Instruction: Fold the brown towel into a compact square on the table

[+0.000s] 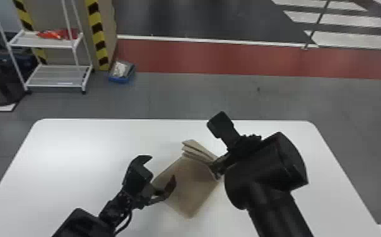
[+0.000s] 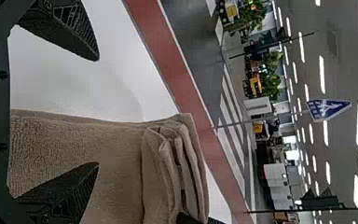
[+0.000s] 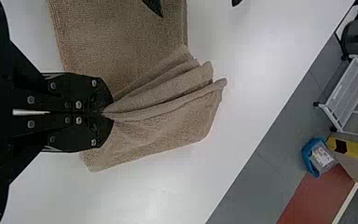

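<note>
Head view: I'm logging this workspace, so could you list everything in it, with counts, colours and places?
Brown towel: one, brown, partly folded, mid-table
Table: one, white, under the towel
Rack: one, white, floor at upper left
Bundle: count unclear, red-orange, rack's upper shelf
Striped bands: two, yellow-black, behind rack
Bin: one, blue, right of rack
Floor: one, grey with red strip and white markings, beyond table
Pole: one, dark, upper right
Dark objects: count unclear, left edge
Left gripper: one, black, jaws open at towel's left
Right gripper: one, black, jaws shut on towel
</note>
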{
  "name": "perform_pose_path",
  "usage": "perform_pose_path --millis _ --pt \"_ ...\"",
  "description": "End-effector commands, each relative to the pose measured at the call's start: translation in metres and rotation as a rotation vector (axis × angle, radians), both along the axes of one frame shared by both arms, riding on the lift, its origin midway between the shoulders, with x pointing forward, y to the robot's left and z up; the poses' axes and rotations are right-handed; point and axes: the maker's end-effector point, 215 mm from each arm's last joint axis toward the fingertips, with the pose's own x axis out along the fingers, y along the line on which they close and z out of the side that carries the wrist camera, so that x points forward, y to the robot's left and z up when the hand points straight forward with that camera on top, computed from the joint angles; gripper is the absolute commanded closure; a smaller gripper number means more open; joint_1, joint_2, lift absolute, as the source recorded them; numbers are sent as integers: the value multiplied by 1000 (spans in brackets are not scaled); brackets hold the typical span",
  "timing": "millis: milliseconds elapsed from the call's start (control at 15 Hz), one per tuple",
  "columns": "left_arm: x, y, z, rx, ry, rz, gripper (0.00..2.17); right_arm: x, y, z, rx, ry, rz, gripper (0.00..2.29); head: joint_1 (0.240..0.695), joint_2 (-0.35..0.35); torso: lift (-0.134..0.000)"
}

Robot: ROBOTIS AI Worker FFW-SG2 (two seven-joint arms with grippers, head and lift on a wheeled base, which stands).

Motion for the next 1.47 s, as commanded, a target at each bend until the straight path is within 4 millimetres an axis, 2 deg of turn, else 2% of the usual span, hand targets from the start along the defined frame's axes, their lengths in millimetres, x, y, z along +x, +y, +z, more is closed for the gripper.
perform_pose_path --millis 0,133,267,400,1000,1400 --pt "2 6 -5 31 -8 1 83 0 2 0 7 0 3 1328 695 -113 0" --pt "5 13 -6 44 -24 14 83 -1 3 -1 8 2 5 1328 695 -106 0" --pt "13 31 -6 55 -28 41 83 -2 4 -1 8 1 9 1328 695 -99 0" --pt "13 36 -9 64 -24 42 83 -2 4 -1 8 -1 10 1328 695 -83 0" --pt "5 36 -25 81 6 30 83 -6 12 5 21 -11 23 1328 695 -65 0" --pt "3 32 -26 87 6 20 83 -28 33 10 64 -10 63 1328 695 -49 0"
